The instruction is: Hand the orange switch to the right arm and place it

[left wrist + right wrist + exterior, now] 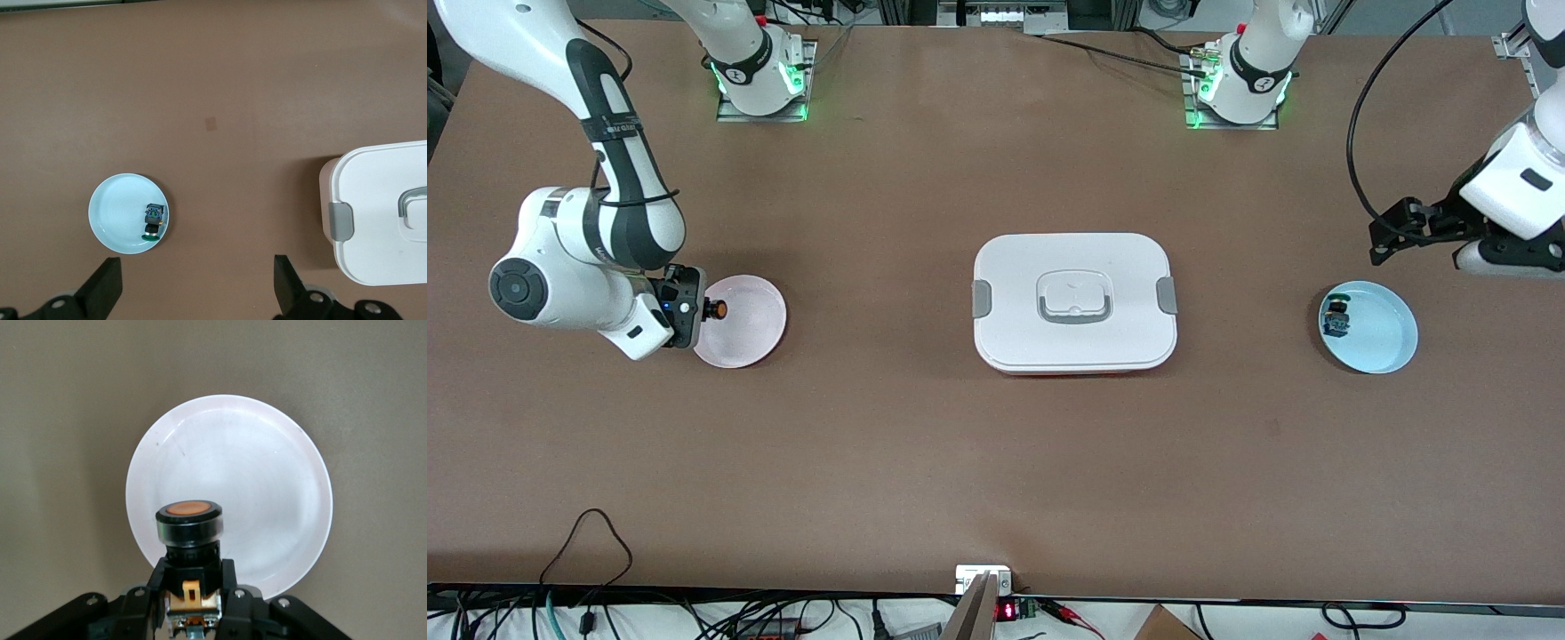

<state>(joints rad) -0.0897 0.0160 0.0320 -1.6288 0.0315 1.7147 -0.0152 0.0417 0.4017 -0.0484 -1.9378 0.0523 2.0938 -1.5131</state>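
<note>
A brown table carries a white lidded box at its middle, a pink plate toward the right arm's end, and a blue plate toward the left arm's end.

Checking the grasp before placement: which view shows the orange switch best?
The right wrist view: the orange switch shows clearly in it, clamped in the right gripper over the pink plate. The front view shows it tiny; the left wrist view misses it.

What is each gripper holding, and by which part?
Right gripper: orange switch, held by its lower body, over the pink plate. Left gripper: nothing, jaws open.
</note>
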